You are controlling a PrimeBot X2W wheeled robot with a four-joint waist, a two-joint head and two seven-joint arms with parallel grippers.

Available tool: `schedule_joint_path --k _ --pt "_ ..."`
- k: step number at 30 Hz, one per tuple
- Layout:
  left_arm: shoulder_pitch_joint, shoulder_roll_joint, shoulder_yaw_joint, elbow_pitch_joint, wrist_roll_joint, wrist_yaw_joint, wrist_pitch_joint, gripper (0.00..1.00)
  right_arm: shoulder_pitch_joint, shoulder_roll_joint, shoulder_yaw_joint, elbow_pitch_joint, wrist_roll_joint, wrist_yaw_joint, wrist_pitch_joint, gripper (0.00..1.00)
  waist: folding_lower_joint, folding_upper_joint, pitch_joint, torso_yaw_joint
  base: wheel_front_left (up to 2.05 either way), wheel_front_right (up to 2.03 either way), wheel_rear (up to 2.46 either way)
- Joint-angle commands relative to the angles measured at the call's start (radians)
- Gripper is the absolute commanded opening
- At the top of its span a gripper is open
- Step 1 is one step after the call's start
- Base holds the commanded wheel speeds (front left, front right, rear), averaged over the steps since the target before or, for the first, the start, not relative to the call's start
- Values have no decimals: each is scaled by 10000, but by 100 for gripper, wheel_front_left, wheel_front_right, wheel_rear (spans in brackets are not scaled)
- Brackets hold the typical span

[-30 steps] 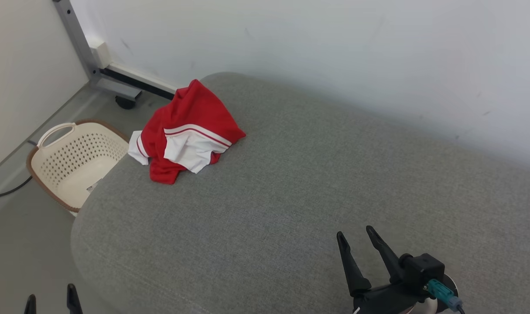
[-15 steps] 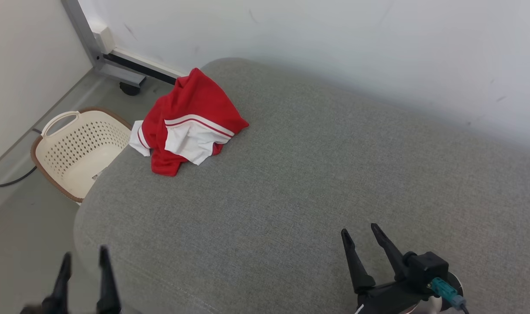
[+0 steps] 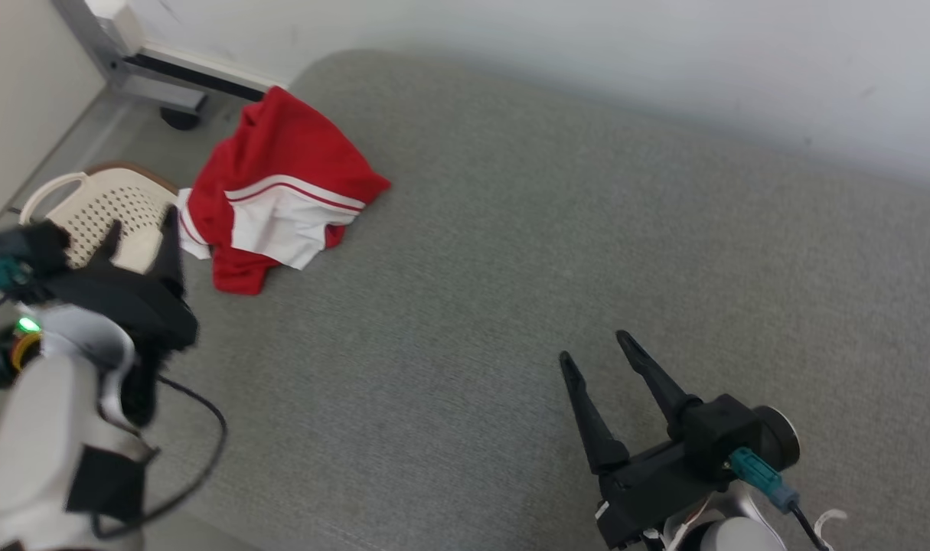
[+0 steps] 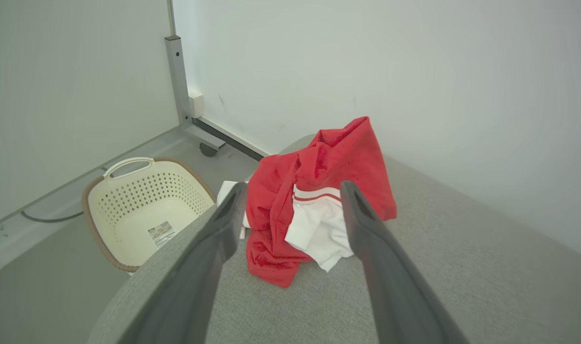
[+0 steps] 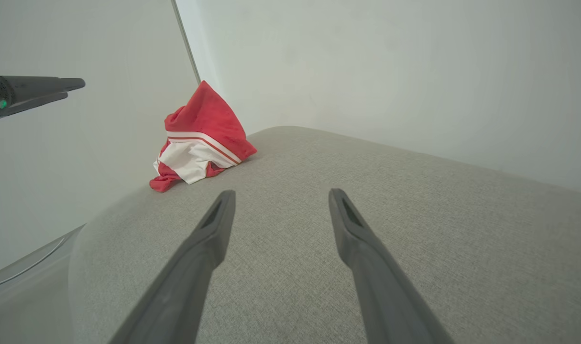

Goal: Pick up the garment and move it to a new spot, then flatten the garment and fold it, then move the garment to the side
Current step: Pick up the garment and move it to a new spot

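Nearest, the right pincer hovers over the bare grey worktop, its two fingers spread wide and holding nothing. To the left, the left pincer is likewise spread and empty. It is raised near the worktop's left edge and points at the garment without touching it. The garment, red with white panels, lies in a crumpled heap at the far left corner of the worktop, above a cream basket on the floor. As I judge it, nothing of the task is done: pick-up, move, flattening, folding and setting aside are all left.
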Motion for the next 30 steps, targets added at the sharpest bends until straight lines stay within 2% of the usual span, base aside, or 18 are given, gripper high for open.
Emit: schedule_joint_path --k 1,7,11,14,16,20,26,27,28,30 --pt "-635 227 120 397 -267 -3 194 100 -175 -151 116 -339 -191 -25 244 100 -1 -1 1886 -1644 0 0 0" --pt "-2303 753 394 1752 -1151 -8 1142 100 -66 -688 105 -1882 -581 -25 1022 100 -1 -1 3399 -2474 0 0 0" --pt "-2824 1069 508 2426 -1220 113 1405 100 194 -804 -76 -2537 -666 -25 1235 100 -1 -1 3808 -2714 0 0 0" --pt "-3175 1389 595 2850 -1142 310 1214 100 503 -855 -134 -3101 -743 -25 1408 100 -1 -1 4098 -2894 0 0 0" --pt "-3333 1366 707 3136 -1322 316 1047 100 685 -909 -161 -3398 -773 -25 1509 100 -1 -1 4243 -2962 0 0 0" --pt "-3544 1338 767 3735 -1281 631 610 100 875 -994 -202 -3844 -790 -25 1643 100 -1 -1 4469 -3048 0 0 0" --pt "-3671 1227 692 4586 -1159 952 -9 98 883 -939 -120 -3879 -698 -25 1691 100 -1 -1 4445 -3112 0 0 0" --pt "-3700 1222 674 4725 -1160 961 -41 43 845 -922 -88 -3825 -671 -25 1678 100 -1 -1 4381 -3124 0 0 0" --pt "-3733 1236 673 4847 -1177 943 -75 4 790 -902 -49 -3760 -648 -25 1622 100 -1 -1 4285 -3141 0 0 0" --pt "-3749 1331 610 4995 -1120 878 -180 0 675 -862 43 -3626 -590 -25 1544 100 -1 -1 4091 -3181 0 0 0"
